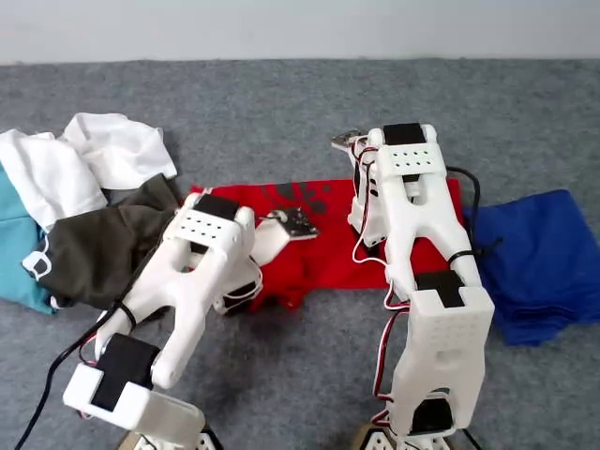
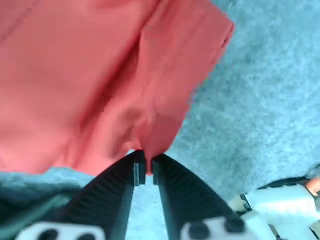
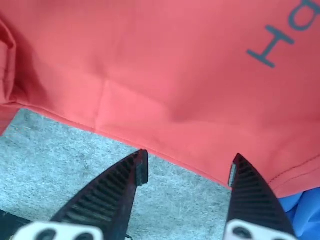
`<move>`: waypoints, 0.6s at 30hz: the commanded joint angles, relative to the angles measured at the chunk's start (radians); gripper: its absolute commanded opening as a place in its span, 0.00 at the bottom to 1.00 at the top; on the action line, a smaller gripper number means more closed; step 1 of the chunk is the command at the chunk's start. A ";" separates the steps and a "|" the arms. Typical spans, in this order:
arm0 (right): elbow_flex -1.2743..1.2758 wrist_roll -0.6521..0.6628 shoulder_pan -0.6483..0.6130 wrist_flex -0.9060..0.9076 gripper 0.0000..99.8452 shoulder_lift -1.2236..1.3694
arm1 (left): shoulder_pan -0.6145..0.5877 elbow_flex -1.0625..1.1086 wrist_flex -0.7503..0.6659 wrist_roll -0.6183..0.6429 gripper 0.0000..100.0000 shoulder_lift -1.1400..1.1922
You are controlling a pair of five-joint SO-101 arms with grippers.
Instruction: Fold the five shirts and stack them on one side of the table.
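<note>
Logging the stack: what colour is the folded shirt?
The folded shirt is blue, clearest in the high view.

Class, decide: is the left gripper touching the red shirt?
Touching. The left wrist view shows the left gripper pinching a fold of the red shirt.

White arms point(image 1: 197, 272), black ribbed jaws

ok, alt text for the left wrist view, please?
The left end effector, black with ridged fingers, is shut on a pinched edge of the red fabric shirt. The shirt spreads away from it over the grey felt-like table cover.
</note>
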 commanded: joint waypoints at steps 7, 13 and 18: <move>-0.003 -0.003 -0.004 0.028 0.27 -0.053 | -0.003 -0.053 -0.089 0.009 0.01 -0.009; -0.003 -0.003 -0.007 0.028 0.27 -0.053 | -0.021 -0.058 -0.095 0.009 0.01 -0.011; -0.003 -0.003 -0.007 0.027 0.27 -0.053 | -0.127 -0.116 -0.152 0.012 0.01 -0.009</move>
